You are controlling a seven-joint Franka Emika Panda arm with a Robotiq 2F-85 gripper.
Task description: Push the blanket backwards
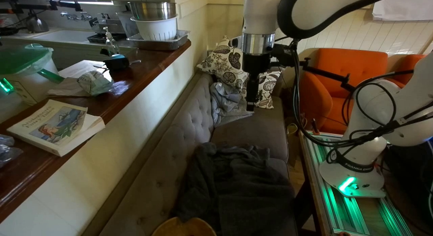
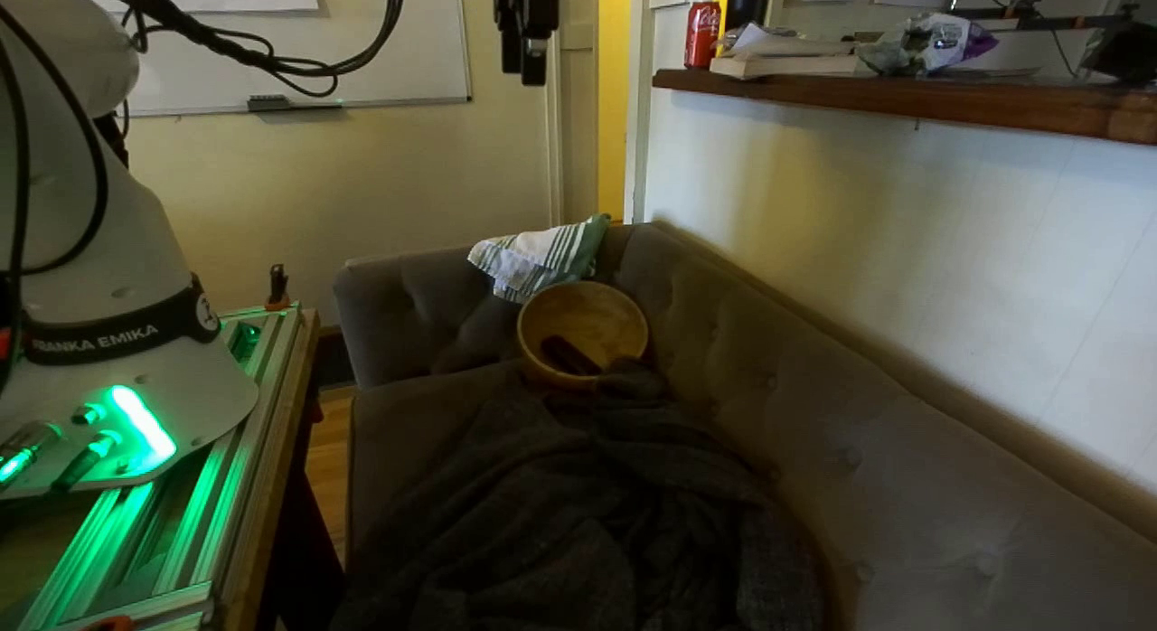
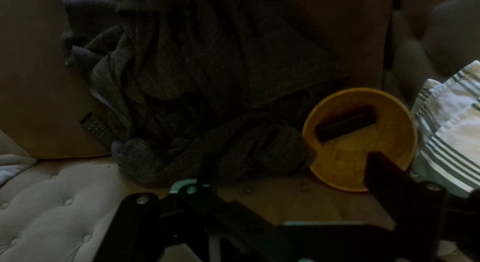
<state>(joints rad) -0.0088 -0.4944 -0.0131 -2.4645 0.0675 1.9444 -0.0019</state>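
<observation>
The dark grey blanket [image 1: 243,185] lies crumpled on the sofa seat, with bunched folds against the tufted backrest. It also shows in an exterior view [image 2: 560,513] and in the wrist view [image 3: 195,67]. In the wrist view, one fold overlaps the rim of the wooden bowl [image 3: 393,123]. My gripper [image 1: 250,105] hangs in the air above the sofa, pointing down, apart from the blanket. It also shows in an exterior view [image 2: 524,66]. In the wrist view, its dark fingers [image 3: 293,160] are wide apart with nothing between them.
The bowl holds a dark block [image 3: 347,123]. A striped towel [image 3: 450,142] lies beside it by the armrest. A remote [image 3: 98,130] touches the blanket's edge. Patterned pillows [image 1: 226,62] and a light grey cloth [image 1: 228,100] lie at the far end. A wooden counter [image 1: 162,60] runs behind the backrest.
</observation>
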